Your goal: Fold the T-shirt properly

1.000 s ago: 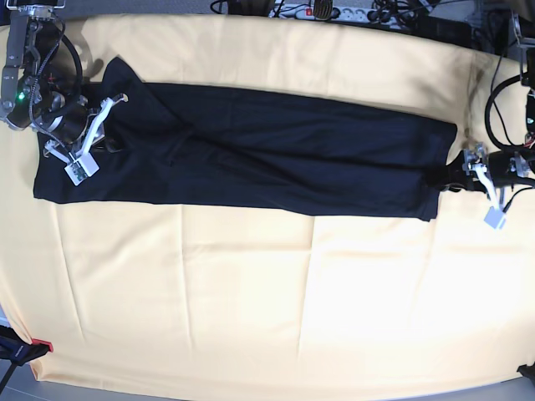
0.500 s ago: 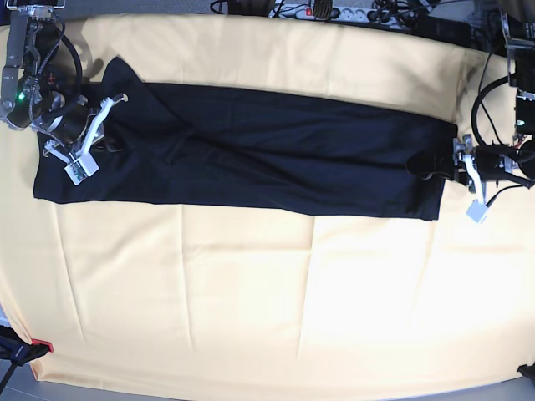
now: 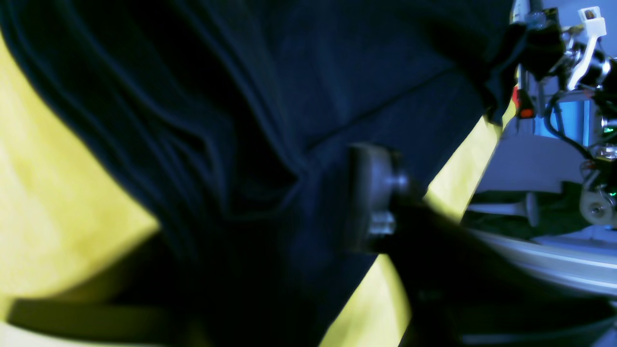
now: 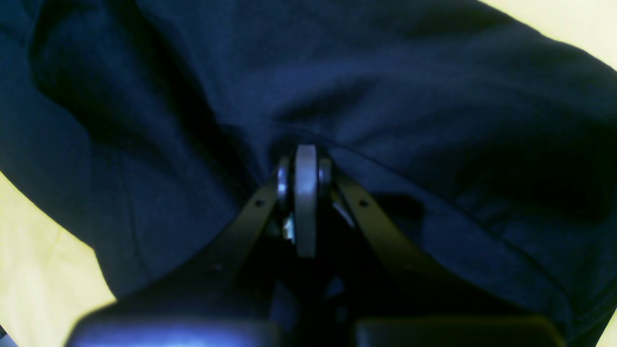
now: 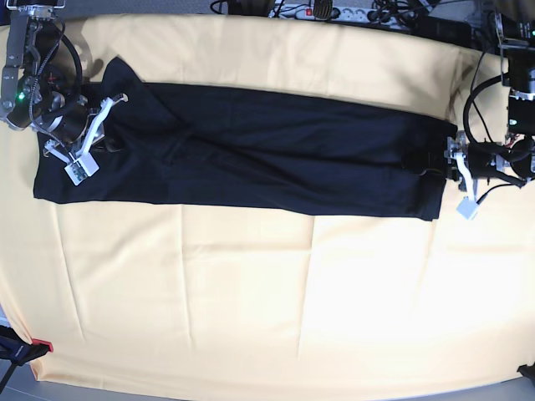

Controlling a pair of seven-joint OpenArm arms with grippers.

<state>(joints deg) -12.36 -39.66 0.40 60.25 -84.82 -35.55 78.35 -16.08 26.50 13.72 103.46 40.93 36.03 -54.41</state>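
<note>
The black T-shirt (image 5: 276, 159) lies folded into a long strip across the yellow cloth. At its left end in the base view, my right gripper (image 5: 107, 144) is shut on the fabric. The right wrist view shows the closed fingertips (image 4: 305, 152) with a pucker of T-shirt (image 4: 385, 72) pinched between them. At the strip's right end my left gripper (image 5: 425, 163) sits over the edge. In the left wrist view one finger pad (image 3: 375, 193) presses into gathered T-shirt (image 3: 337, 72). The other finger is hidden under the cloth.
The pale yellow cloth (image 5: 251, 292) covers the whole table. Power strips and cables (image 5: 334, 10) run along the back edge. A small red object (image 5: 42, 344) sits at the front left corner. The right arm's body (image 5: 33, 75) stands at the far left.
My left gripper moved leftward from beside the T-shirt onto its right edge and is closing on the fabric. The right gripper kept its hold without moving.
</note>
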